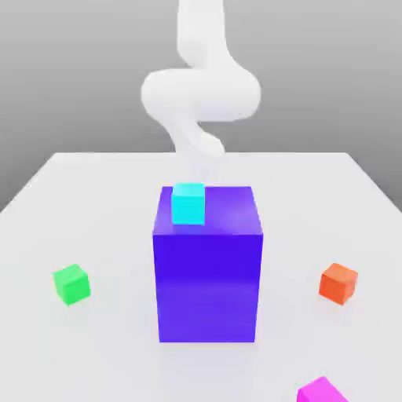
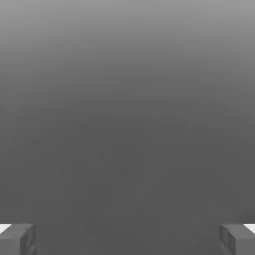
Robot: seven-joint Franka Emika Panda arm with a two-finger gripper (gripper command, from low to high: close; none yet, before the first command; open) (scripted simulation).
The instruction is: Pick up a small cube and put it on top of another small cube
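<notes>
The small magenta-pink cube (image 1: 322, 390) lies on the white table at the near edge, toward the exterior view's right, partly cut off by the frame. The other small cube, bright green (image 1: 71, 283), rests on the table at the exterior view's left. The white arm (image 1: 200, 94) curls up behind the big block, far from both cubes. In the hand view my gripper (image 2: 127, 239) is open: its two grey fingertips (image 2: 17, 239) stand wide apart with nothing between them, against a plain grey background.
A tall blue-violet block (image 1: 208, 271) stands mid-table with a cyan cube (image 1: 188, 203) on its top. An orange-red cube (image 1: 338, 283) sits at the exterior view's right. The white table (image 1: 102, 212) spreads around them.
</notes>
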